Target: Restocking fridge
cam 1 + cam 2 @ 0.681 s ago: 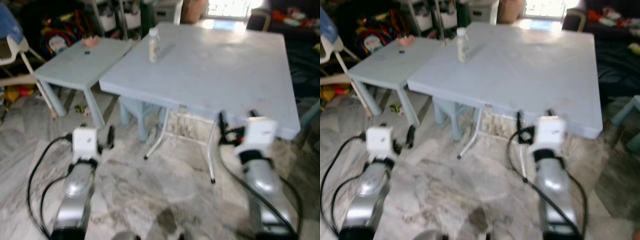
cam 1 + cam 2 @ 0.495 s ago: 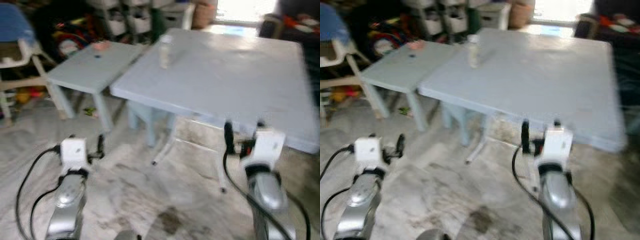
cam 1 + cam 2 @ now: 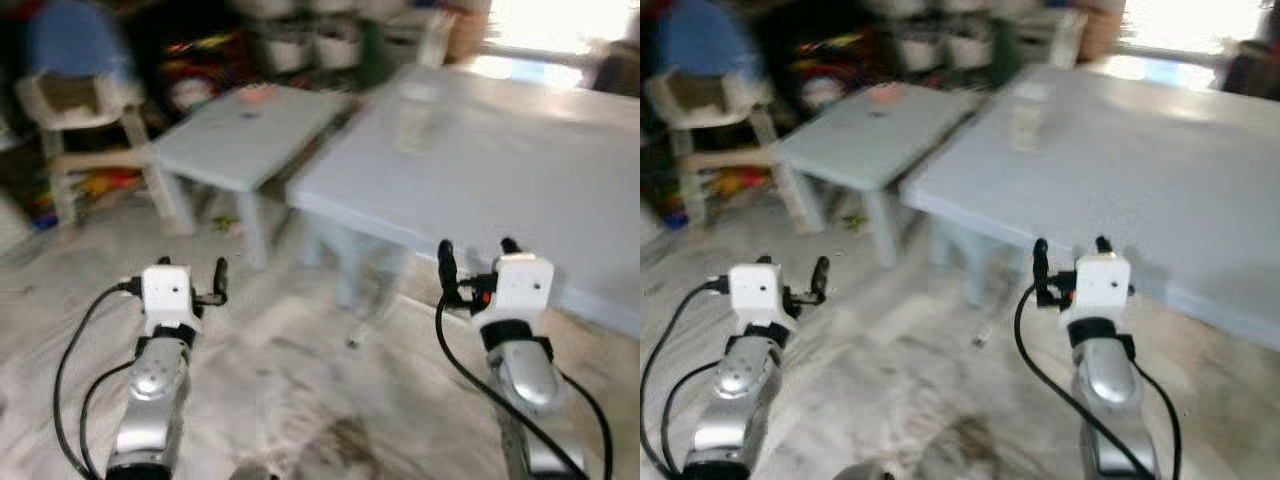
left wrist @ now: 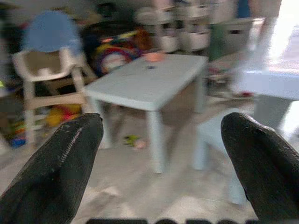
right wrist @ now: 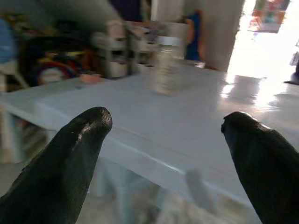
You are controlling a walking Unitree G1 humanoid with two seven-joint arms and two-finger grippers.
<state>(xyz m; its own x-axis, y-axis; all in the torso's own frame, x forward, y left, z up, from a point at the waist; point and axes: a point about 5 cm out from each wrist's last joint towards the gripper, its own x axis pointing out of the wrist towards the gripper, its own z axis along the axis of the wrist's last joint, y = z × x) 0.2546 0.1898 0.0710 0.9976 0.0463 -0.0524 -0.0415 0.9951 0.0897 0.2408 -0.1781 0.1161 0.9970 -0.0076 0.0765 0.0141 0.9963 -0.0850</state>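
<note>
Camera swung left; right wrist view faces bottle.

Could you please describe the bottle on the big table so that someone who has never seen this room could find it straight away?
Start at the large pale blue table ahead of the robot, the bigger of two adjoining tables. Near its far left side, close to the smaller table, stands a pale bottle with a lighter cap. It is the one upright object on that tabletop.
</note>
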